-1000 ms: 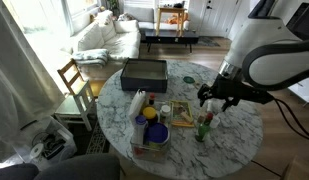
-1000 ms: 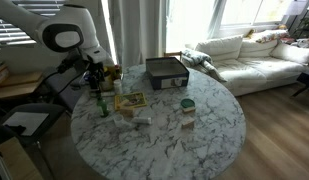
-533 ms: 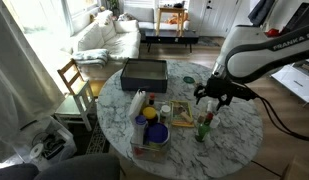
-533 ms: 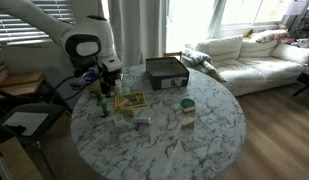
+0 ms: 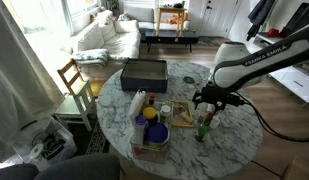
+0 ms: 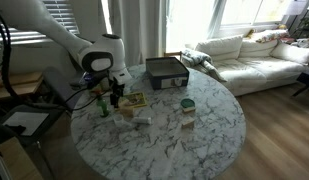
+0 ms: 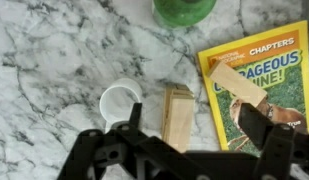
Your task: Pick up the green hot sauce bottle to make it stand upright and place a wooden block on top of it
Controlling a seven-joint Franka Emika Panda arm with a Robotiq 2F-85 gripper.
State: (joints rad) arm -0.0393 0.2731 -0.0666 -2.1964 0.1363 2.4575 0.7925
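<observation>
The green hot sauce bottle (image 5: pixel 203 128) stands upright on the marble table (image 5: pixel 234 140); it also shows in an exterior view (image 6: pixel 103 105), and its green lower body is at the upper edge of the wrist view (image 7: pixel 184 9). My gripper (image 5: pixel 208 100) hangs low over the table just behind the bottle, jaws open and empty. In the wrist view the gripper (image 7: pixel 194 125) straddles a pale wooden block (image 7: pixel 178 116) lying flat on the marble. A second wooden block (image 7: pixel 237 82) lies on a yellow book (image 7: pixel 279 75).
A small white round cup (image 7: pixel 120 100) sits beside the block. A dark tray (image 5: pixel 144 72) is at the table's far side, a white bottle (image 5: pixel 139 102) and containers (image 5: pixel 150 131) lie near the book. A wooden chair (image 5: pixel 74 80) stands by the table.
The arm has swung over and come down from beside the bottle to above the wooden block by the book. The bottle has stayed upright.
</observation>
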